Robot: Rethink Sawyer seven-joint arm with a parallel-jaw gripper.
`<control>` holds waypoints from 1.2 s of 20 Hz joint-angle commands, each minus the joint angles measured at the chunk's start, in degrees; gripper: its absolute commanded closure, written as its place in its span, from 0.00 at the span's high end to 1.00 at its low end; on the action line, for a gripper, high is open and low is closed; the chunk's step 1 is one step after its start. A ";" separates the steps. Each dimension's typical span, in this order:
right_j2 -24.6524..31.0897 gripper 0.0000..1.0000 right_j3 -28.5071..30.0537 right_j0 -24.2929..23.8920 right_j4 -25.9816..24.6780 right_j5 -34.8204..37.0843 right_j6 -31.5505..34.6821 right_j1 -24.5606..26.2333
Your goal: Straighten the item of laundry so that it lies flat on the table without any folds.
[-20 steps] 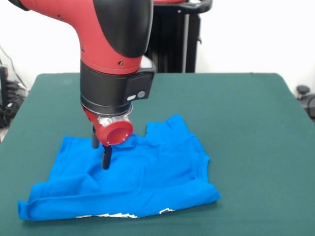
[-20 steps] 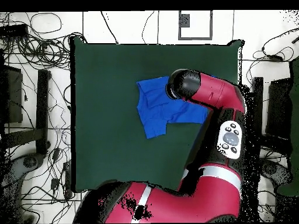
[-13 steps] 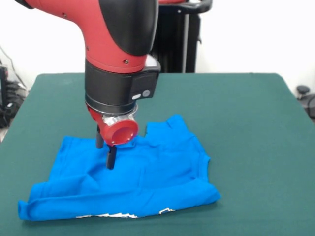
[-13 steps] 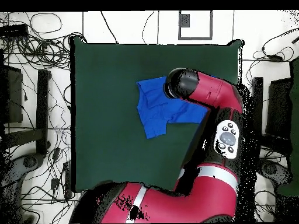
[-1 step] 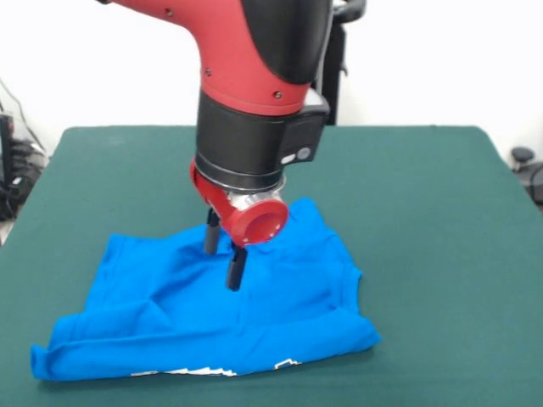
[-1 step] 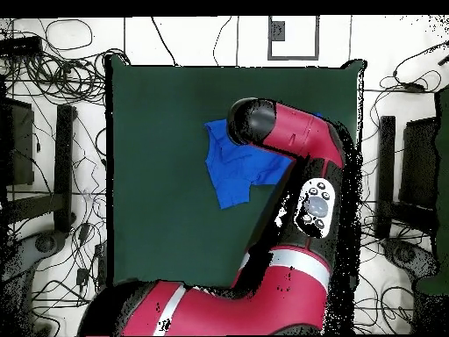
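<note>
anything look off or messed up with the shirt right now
Yes. The blue T-shirt is not flat: it lies doubled over on the green table, with a thick fold along its near edge where a strip of white graphic peeks out from underneath, and creases across the middle. The hand is open above it.

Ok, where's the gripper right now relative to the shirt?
In the front view the gripper hangs over the middle of the blue T-shirt, fingers open, near its folded edge.
</note>
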 commanded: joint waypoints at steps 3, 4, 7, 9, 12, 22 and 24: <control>-0.57 1.00 4.75 3.50 5.16 5.18 18.88 1.90; -0.66 1.00 4.72 3.62 5.40 4.95 18.90 2.11; -0.68 1.00 4.73 3.75 6.04 4.10 18.43 2.57; -0.95 1.00 4.78 3.93 6.37 3.89 18.29 2.76; -1.10 1.00 5.06 4.05 6.76 3.43 18.10 2.79; -0.31 1.00 7.84 4.13 7.61 0.49 16.88 2.25; -0.16 1.00 8.16 4.32 8.03 1.28 17.25 2.00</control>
